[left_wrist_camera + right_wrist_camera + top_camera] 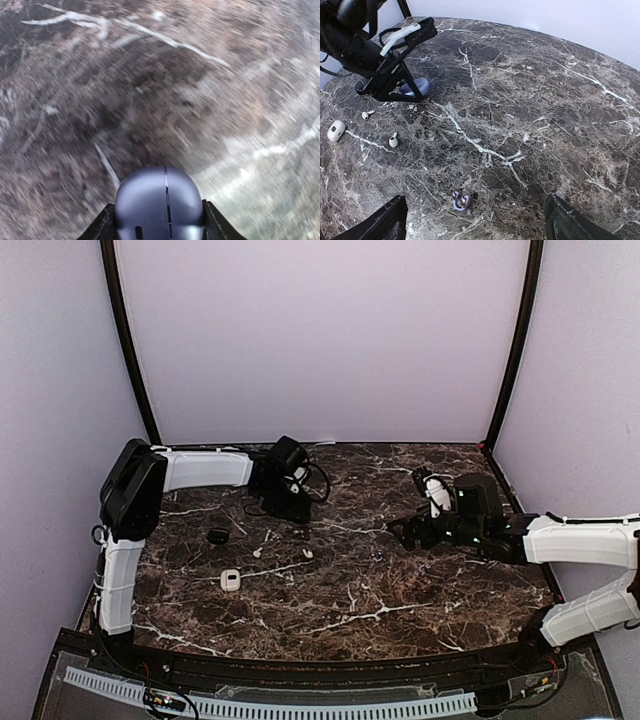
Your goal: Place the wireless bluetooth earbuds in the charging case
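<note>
A rounded purple-grey charging case [159, 192] fills the bottom of the blurred left wrist view, and both fingers of my left gripper [156, 207] press its sides. The right wrist view shows that case [416, 87] low at the table under the left gripper [395, 87]. A purple earbud [461, 200] lies on the marble between the wide-open fingers of my right gripper [475, 202], nearer the left finger. Two white stemmed earbuds [393, 140] [366, 115] lie further left. From above, the left gripper [287, 502] is at the back middle and the right gripper [402, 531] at mid right.
A white case [231, 580] and a black case [218, 536] lie on the left of the marble table [400, 600]. The white earbuds [258, 551] [307, 553] lie between them and the centre. Walls close the back and both sides.
</note>
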You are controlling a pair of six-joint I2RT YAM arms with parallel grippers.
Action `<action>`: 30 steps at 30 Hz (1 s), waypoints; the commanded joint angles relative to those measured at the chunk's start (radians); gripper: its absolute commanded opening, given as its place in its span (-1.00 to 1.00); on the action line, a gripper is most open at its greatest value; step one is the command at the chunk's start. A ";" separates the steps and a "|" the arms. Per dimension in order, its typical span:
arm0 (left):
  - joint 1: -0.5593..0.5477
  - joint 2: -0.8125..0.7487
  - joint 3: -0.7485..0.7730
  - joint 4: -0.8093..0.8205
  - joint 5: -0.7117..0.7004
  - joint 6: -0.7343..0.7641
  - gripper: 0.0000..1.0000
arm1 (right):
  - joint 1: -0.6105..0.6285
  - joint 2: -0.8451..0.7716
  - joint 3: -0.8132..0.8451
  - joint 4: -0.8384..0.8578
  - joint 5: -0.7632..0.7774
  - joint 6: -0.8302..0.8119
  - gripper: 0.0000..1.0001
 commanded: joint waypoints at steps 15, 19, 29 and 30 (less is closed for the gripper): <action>-0.008 -0.320 -0.415 0.271 1.048 0.014 -0.21 | 0.154 -0.176 -0.252 0.504 -0.254 -0.379 0.99; -0.021 -0.337 -0.447 0.314 1.120 0.008 -0.21 | 0.180 -0.156 -0.252 0.497 -0.358 -0.585 0.91; -0.046 -0.342 -0.456 0.300 1.143 0.027 -0.21 | 0.264 0.063 -0.050 0.338 -0.377 -0.846 0.53; -0.050 -0.342 -0.457 0.298 1.148 0.031 -0.21 | 0.264 0.082 -0.027 0.321 -0.389 -0.856 0.47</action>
